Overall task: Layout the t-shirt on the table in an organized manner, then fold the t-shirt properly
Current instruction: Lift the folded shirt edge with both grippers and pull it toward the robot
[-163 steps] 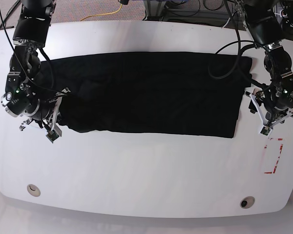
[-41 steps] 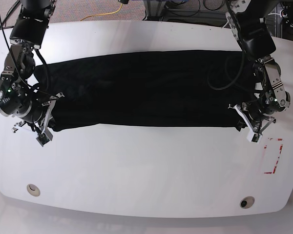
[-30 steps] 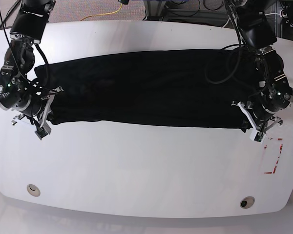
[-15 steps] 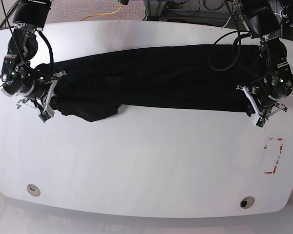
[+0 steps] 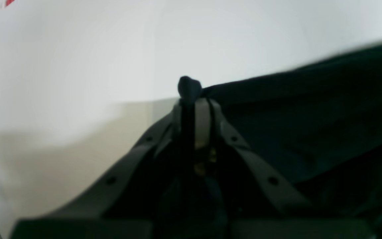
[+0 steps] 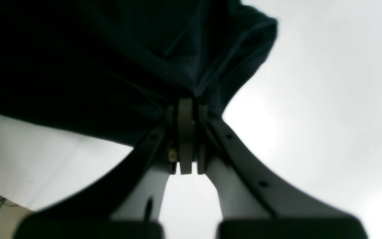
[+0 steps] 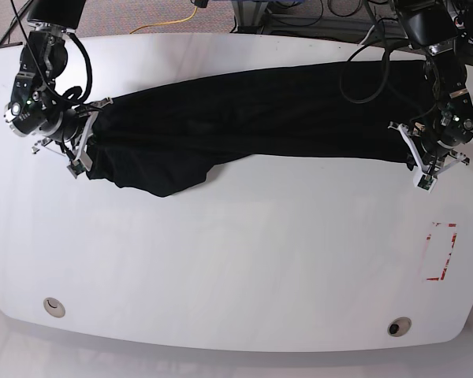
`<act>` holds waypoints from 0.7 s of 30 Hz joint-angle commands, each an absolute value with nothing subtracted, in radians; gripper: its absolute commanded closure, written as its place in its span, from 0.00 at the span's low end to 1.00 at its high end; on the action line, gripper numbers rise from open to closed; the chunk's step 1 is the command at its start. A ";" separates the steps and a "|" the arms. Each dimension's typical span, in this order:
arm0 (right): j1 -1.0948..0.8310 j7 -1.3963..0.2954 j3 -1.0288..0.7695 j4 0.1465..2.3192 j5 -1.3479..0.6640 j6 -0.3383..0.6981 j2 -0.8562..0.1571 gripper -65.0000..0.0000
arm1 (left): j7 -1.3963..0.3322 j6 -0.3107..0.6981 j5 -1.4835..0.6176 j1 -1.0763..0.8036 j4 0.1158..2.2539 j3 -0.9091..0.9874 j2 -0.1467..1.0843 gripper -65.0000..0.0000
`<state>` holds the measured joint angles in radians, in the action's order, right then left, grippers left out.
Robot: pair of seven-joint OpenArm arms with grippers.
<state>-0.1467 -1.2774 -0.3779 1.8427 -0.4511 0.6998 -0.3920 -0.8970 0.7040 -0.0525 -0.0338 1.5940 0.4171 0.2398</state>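
right claw point(image 7: 80, 161) – clenched on soft black t-shirt point(image 7: 252, 110), plain, no print | shirt – a long rumpled band sagging over the glossy white bench point(image 7: 236, 252) | left claw point(image 7: 420, 177) – pinching the other end

The t-shirt point(image 7: 252, 114) is plain black with no print. The table point(image 7: 236, 260) is glossy white, marked near one edge with a red dashed rectangle point(image 7: 441, 252). The pincers point(image 7: 83, 161) point(image 7: 422, 177) have pale grey-white fingers on black arm bodies. A yellow cable point(image 7: 173, 20) lies on the brownish floor point(image 7: 126, 12) behind.
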 commanded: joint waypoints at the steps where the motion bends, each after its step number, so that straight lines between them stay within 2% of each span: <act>1: -0.143 -1.262 -0.383 1.830 -0.450 0.698 -0.404 0.86 | -0.888 0.698 -0.053 -0.035 1.610 0.418 0.257 0.99; 6: -0.150 -1.256 -0.387 1.778 -0.450 0.698 -0.403 0.59 | -0.889 0.698 -0.051 -0.039 1.610 0.403 0.268 0.98; 8: -0.150 -1.247 -0.387 1.765 -0.450 0.698 -0.403 0.50 | -0.889 0.698 -0.053 -0.053 1.612 0.387 0.288 0.91; 10: -0.153 -1.234 -0.387 1.764 -0.450 0.698 -0.404 0.42 | -0.889 0.698 -0.056 -0.064 1.615 0.372 0.297 0.78; 11: -0.154 -1.233 -0.387 1.765 -0.450 0.698 -0.406 0.40 | -0.889 0.698 -0.056 -0.065 1.616 0.369 0.297 0.73; 12: -0.159 -1.231 -0.387 1.768 -0.450 0.698 -0.409 0.38 | -0.889 0.698 -0.056 -0.067 1.618 0.367 0.297 0.64; 15: -0.160 -1.233 -0.401 1.797 -0.452 0.698 -0.412 0.37 | -0.889 0.698 -0.056 -0.071 1.638 0.367 0.297 0.54; 21: -0.154 -1.291 -0.506 1.913 -0.460 0.698 -0.412 0.36 | -0.889 0.698 -0.056 -0.070 1.647 0.364 0.297 0.53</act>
